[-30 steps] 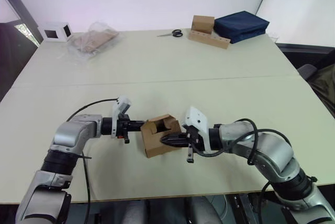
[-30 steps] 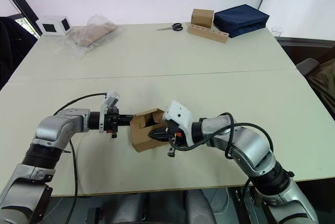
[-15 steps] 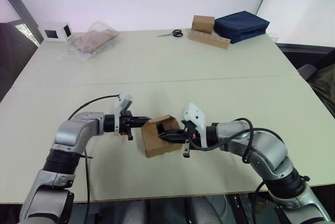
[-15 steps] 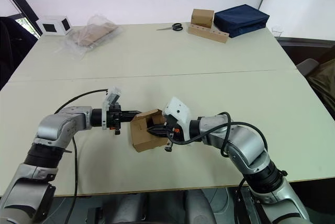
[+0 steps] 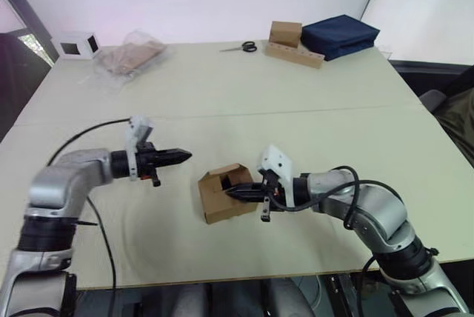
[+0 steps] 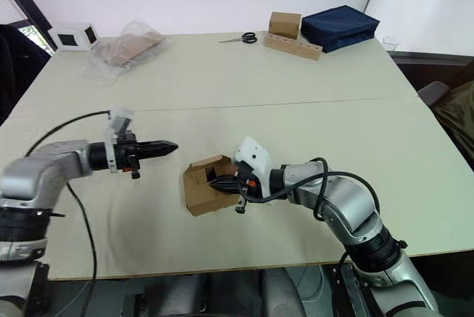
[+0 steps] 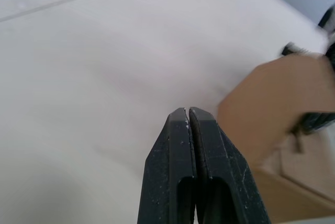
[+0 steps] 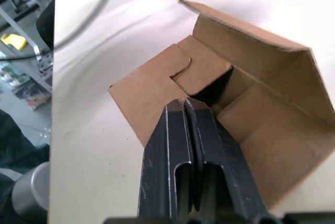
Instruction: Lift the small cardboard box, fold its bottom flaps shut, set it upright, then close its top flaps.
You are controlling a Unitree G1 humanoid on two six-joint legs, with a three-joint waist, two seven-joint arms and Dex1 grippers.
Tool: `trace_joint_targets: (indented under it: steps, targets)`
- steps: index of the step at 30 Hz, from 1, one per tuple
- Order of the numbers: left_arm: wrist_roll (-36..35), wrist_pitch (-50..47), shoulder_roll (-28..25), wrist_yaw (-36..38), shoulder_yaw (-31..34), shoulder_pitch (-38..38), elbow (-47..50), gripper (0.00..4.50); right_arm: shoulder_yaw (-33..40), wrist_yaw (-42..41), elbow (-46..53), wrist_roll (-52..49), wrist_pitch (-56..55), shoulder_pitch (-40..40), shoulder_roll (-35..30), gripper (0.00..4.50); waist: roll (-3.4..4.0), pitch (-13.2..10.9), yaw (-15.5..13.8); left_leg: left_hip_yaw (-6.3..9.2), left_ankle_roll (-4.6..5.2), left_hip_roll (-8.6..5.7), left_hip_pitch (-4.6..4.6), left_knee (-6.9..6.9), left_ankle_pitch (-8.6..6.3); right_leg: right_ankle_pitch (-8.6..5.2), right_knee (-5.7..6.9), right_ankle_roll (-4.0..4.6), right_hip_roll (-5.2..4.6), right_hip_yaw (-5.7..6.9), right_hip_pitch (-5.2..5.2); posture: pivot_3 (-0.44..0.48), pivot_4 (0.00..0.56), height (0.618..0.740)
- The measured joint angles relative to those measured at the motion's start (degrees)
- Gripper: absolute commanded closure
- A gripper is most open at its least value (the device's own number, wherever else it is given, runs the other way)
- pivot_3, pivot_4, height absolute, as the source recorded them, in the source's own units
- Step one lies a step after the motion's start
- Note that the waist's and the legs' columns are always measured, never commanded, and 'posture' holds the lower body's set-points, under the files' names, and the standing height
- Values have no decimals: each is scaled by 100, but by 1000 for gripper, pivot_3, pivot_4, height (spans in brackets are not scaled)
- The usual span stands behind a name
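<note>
so my right fingers (image 6: 226, 184), pressed together, are poking into the open end of the small cardboard box (image 6: 201, 187) lying on the table (image 6: 296, 124), while my closed left fingers (image 6: 164, 147) point past behind it from just off its back left corner

The small cardboard box (image 5: 225, 192) was plain brown, unprinted, on a pale cream table (image 5: 222, 95). Both the left gripper (image 5: 184, 156) and the right gripper (image 5: 231, 193) had black fingers beneath white housings.
</note>
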State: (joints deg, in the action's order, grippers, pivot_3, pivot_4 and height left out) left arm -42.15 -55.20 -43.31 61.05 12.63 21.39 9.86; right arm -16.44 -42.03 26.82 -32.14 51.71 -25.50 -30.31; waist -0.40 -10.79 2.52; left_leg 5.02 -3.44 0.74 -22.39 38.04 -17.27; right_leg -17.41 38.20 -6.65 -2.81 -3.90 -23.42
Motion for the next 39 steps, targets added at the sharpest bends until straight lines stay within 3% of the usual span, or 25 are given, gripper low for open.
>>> trace_joint_targets:
  steps: [8,18,27,32,37,39]
  targets:
    - [-888,-584,-177,-293,351,-1091,1467,4450,-14,-33,-35,52,-101,22,33,4500,-2,1,-37,5,-5,-1,2,1,3,0,1,0,2,4,5,0,150,740]
    - [-461,-121,24,-656,-672,-1240,1589,4450,-14,-98,-56,41,-124,35,48,4500,-1,2,-25,2,-5,-1,2,0,3,0,-1,0,3,3,5,0,150,740]
    - [-232,393,135,-666,-1032,-1153,1479,4450,28,-97,6,-46,-60,73,51,4500,-1,2,-36,2,-5,-1,2,0,3,0,-2,0,2,3,6,0,150,740]
    - [-216,508,80,-601,-1082,-1144,1424,4450,810,-111,4,-858,219,12,249,4500,0,2,-35,2,-5,-1,4,0,3,0,-2,0,2,4,8,0,150,740]
    - [-223,586,64,-510,-1119,-1107,1311,4450,1642,-33,-278,-1584,362,-785,389,4500,1,2,-35,3,-4,-1,8,-1,2,0,-2,1,4,4,12,0,150,740]
    - [-227,595,66,-492,-1122,-1044,1251,4500,1526,19,-544,-1393,279,-893,390,3976,1,2,-31,1,-4,-1,8,-1,3,0,-2,1,4,4,11,0,150,740]
